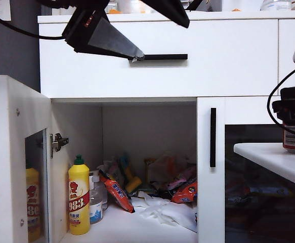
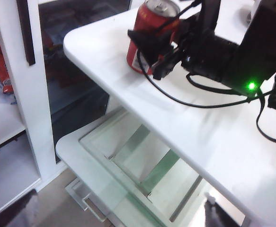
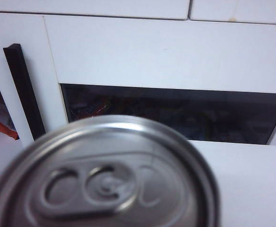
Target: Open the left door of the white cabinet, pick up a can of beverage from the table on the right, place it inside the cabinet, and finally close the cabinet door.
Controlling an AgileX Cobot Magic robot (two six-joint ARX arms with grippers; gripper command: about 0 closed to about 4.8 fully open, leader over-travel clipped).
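I see one large white cabinet (image 1: 157,61), its one left door (image 1: 13,162) with dark glass panel swung open. One flat white table (image 2: 190,127) carries one red cylindrical beverage can (image 2: 145,33). The right gripper (image 2: 164,52) straddles the can, fingers not visibly clamped. The left gripper (image 1: 137,53) hangs by the drawer handle, spread wide, empty.

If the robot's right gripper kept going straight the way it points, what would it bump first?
Probably the small red drink can: the right gripper is already around it on the white table, though contact is unclear.
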